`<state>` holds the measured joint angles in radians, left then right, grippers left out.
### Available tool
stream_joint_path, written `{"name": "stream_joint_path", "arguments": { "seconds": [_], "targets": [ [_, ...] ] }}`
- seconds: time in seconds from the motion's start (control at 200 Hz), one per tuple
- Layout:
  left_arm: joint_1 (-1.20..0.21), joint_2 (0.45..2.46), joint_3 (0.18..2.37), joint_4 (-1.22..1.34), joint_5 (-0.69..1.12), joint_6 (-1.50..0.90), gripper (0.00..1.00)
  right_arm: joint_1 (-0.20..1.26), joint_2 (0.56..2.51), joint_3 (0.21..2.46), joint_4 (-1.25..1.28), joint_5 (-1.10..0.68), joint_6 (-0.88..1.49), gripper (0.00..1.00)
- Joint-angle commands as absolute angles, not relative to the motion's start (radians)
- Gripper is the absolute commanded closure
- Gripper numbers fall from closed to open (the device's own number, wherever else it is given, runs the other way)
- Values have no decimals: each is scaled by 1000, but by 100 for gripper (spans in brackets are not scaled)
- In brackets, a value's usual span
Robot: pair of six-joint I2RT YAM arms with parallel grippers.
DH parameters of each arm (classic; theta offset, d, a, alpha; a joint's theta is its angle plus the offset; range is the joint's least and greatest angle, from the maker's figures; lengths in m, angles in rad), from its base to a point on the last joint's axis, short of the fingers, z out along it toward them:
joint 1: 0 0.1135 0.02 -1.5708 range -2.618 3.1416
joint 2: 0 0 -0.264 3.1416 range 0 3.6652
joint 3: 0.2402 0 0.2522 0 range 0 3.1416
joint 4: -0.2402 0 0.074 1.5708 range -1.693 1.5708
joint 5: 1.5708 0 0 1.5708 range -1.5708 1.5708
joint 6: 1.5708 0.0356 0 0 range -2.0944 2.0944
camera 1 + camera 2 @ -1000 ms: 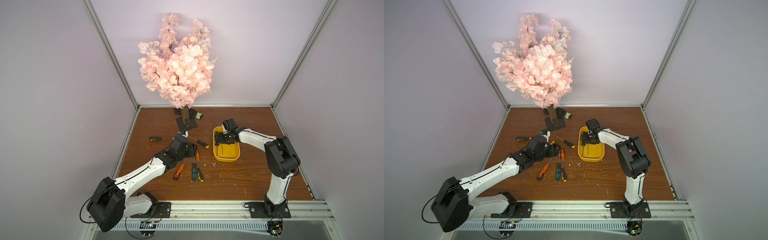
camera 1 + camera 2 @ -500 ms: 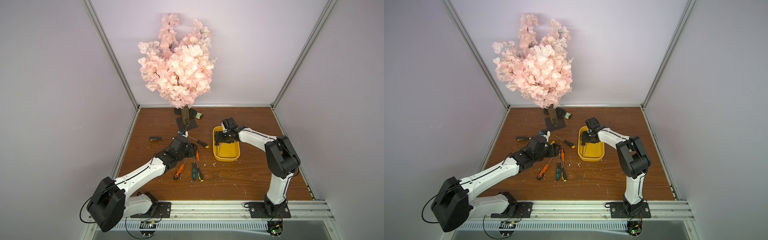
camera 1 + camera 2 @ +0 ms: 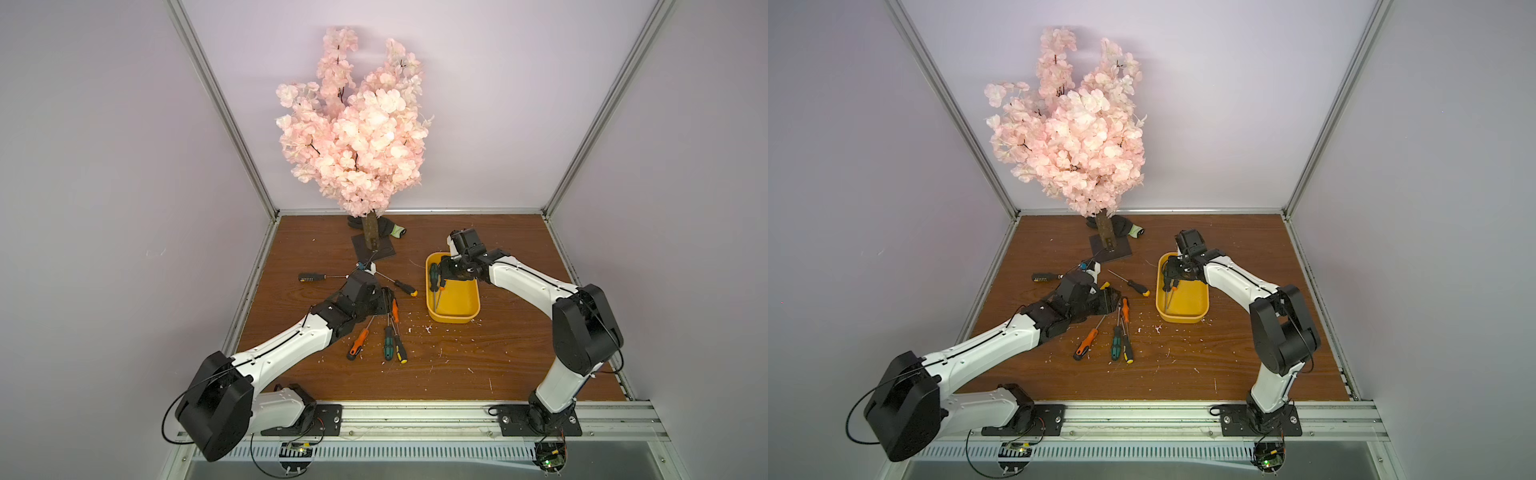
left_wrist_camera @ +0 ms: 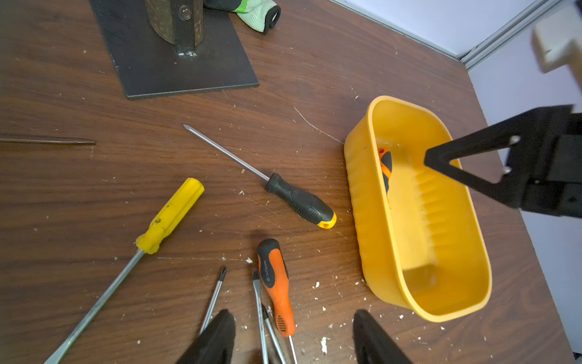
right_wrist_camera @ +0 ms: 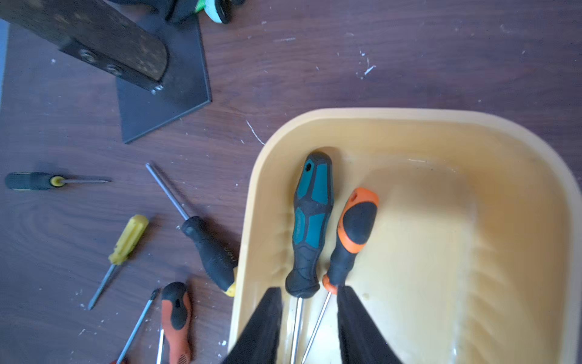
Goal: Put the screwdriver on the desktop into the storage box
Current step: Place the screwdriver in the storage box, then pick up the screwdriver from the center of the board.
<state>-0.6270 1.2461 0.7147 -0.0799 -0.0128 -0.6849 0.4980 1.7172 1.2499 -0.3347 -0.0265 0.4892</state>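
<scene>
- The right gripper hangs above the yellow storage box. Its jaws are released: they stand apart above two metal shafts, pinching neither.
- Two screwdrivers lie in the box, side by side along the wall facing the other arm: a teal-handled screwdriver and an orange-collared screwdriver. Both handles point to the box's far end and both shafts to its near end.
- The box stands on the right half of the reddish wood-grain tabletop, near the dark base plate of a pink blossom tree. A glove lies behind the plate.
- The left gripper hovers low over a loose fan of screwdrivers, jaws spread wide and grasping nothing.
- Below it on the tabletop lies an orange-handled screwdriver, with bare shafts on its left side.
- A black screwdriver with a yellow cap lies just beside the box's outer wall without touching it, tip toward the base plate.
- A yellow-handled screwdriver lies apart from it, on the side away from the box.
- In a top view, three more lie nearer the robot, handles toward it: a long orange screwdriver, a green-handled screwdriver and a yellow-and-black screwdriver.
- A black screwdriver lies alone at the far left.
- Small white flecks dot the wood.
</scene>
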Motion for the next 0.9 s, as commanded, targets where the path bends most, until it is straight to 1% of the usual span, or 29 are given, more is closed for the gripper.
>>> {"name": "stream_joint_path", "arguments": {
  "seconds": [0.0, 0.4, 0.656, 0.766, 0.896],
  "targets": [
    [-617, 1265, 724, -108, -13, -683, 37, 504, 1661, 1215, -361, -7, 478, 64],
    [-617, 1335, 732, -96, 44, -681, 37, 505, 1519, 1099, -353, -11, 488, 64],
    [-617, 1420, 772, -100, 70, -693, 40, 505, 1440, 1033, -354, -11, 493, 64],
    [-617, 1431, 772, -140, 56, -707, 42, 505, 1416, 1015, -359, -5, 494, 64],
    [-616, 1399, 764, -262, -3, -732, 43, 505, 1402, 997, -359, -5, 497, 64]
  ]
}}
